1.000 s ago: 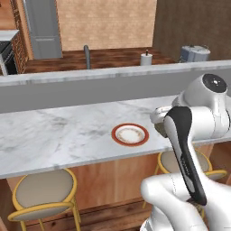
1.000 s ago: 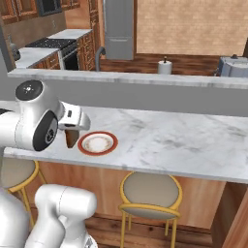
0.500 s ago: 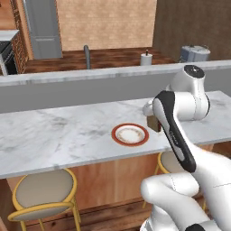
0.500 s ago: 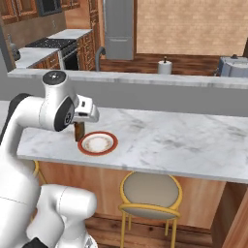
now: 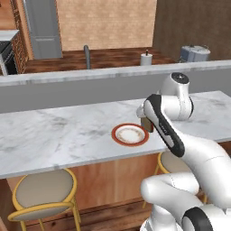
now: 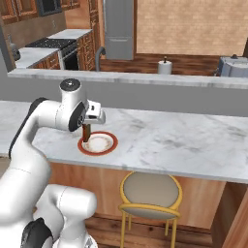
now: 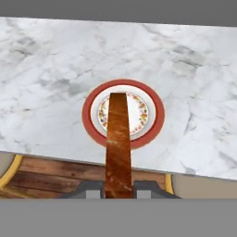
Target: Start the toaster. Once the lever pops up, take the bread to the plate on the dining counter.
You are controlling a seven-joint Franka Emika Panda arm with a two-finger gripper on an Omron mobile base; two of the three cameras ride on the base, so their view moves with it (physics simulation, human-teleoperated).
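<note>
A: Two-finger claw (image 7: 118, 187)? Clenched on the small brown squarish slice of toast (image 7: 117, 143); slice pinched edge-on between the dark tips, upright, jutting out toward the plate in the hand view.

B: And from the base cameras? Seen hanging under the white arm, toast (image 6: 86, 131) a dark sliver just above the near-left rim of the plate in the right base view; in the left base view just left of the forearm, much of the slice (image 5: 147, 123) showing beside the plate's right edge.

A: Touching the plate? Could not tell for certain. Looked held just over it, not lying down.

B: Plate itself? Round, white, red-orange rim (image 7: 90, 112), bare, patterned in the middle. Sat near the front edge of the long white-grey marble table (image 5: 58, 131), raised grey ledge (image 6: 160, 92) behind, round yellow-framed stool (image 6: 150, 191) below.

A: Step in hand? Judged as the last one: carrying nearly done, toast brought to the plate's rim, release not yet made.

B: Next move? Probably a small lowering, perhaps a nudge toward the plate's centre, since the slice seemed over the near rim rather than the middle. Then opening the tips. Worth minding: an upright slice likely to topple, so better low before letting go, lest it fall off the rim onto the marble.
</note>
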